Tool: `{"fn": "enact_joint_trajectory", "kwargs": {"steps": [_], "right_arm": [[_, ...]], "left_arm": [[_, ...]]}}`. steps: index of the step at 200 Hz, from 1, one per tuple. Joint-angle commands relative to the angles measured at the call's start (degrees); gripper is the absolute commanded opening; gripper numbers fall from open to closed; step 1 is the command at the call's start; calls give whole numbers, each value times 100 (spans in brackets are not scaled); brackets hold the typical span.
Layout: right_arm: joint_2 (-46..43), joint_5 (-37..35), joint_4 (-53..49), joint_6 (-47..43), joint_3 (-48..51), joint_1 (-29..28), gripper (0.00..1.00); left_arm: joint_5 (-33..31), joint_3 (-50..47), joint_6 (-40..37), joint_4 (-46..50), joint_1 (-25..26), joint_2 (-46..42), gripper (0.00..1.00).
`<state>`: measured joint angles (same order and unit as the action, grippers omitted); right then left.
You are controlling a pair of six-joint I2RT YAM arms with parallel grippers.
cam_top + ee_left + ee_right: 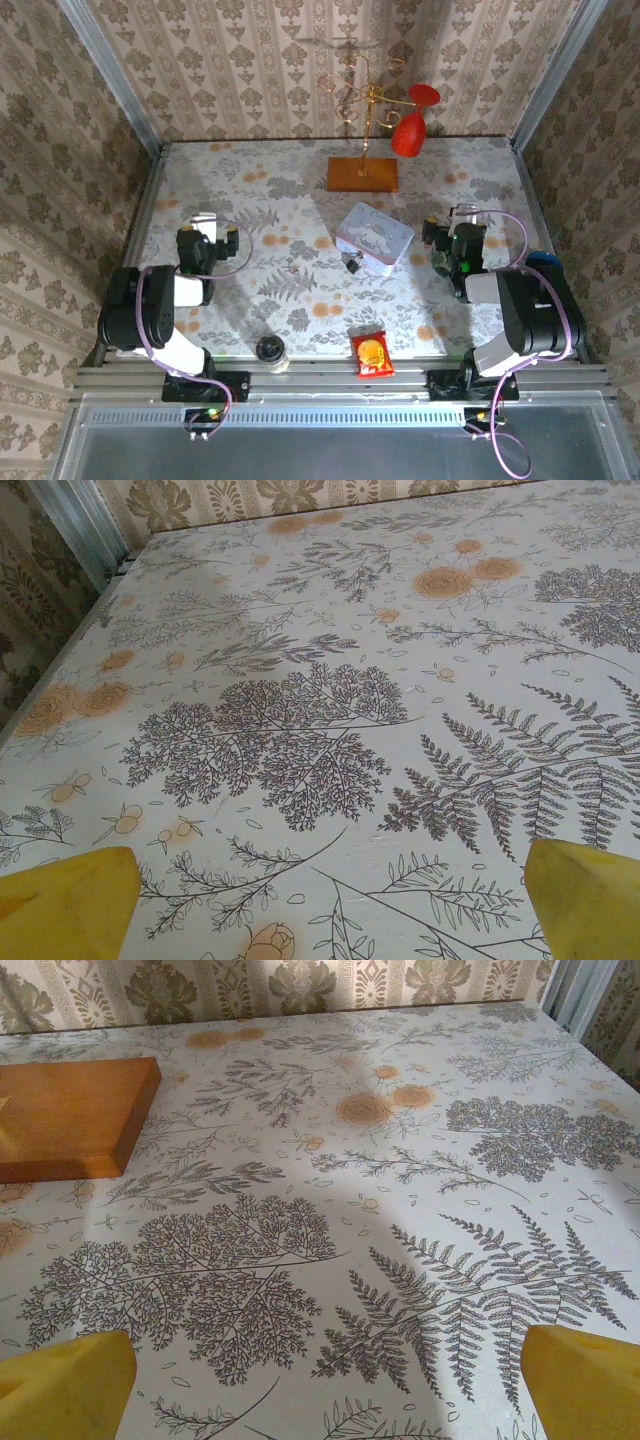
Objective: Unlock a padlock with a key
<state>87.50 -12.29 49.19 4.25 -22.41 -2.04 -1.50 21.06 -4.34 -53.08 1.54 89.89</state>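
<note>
At the bottom of the top view, along the near edge of the floral-patterned table [300, 200], a small round jar [271, 350] stands left of centre and a red snack packet [371, 353] lies flat just right of it, the two apart.

In the left wrist view the left gripper [330, 905] is spread wide, its yellow fingers [70, 905] pushed out to the two lower corners of the frame; only bare fern-printed tabletop lies between them, so it has hold of nothing. The right gripper [325, 1385] is just as wide, yellow fingers [60, 1385] in the lower corners, and likewise holds nothing; the corner of a wooden base [70, 1115] sits at the upper left of that view.

In the middle of the top view, between the two arms, the padlock [352, 264] lies on the table as a tiny dark block at the lower left edge of a pale patterned tin [373, 238]; whether it touches the tin I cannot tell; it is well apart from both claws.

Farther up, at the upper centre, the wooden base carries a gold wire stand [365, 95]; a red glass [410, 130] hangs from the stand's right side.
</note>
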Motion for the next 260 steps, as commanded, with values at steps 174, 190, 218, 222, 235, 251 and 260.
{"fn": "enact_joint_trajectory", "kwargs": {"steps": [174,190,218,222,235,251,260], "right_arm": [[4,-177,152,-12,13,-24,100],[-3,-174,161,-17,18,-24,100],[-5,-176,170,-12,27,-24,100],[-5,-173,170,-12,27,-24,100],[-5,-171,170,-13,28,-24,100],[-99,-276,72,24,-16,-24,100],[-223,-206,-225,48,-74,-7,100]], "left_arm": [[79,122,-76,-36,22,-76,100],[79,117,-75,-36,22,-76,100],[79,123,-75,-38,22,-73,100],[79,117,-69,-36,22,-74,100],[52,135,-31,4,10,-66,100],[208,137,97,16,-138,-75,100],[312,150,109,44,-171,-89,100]]}}
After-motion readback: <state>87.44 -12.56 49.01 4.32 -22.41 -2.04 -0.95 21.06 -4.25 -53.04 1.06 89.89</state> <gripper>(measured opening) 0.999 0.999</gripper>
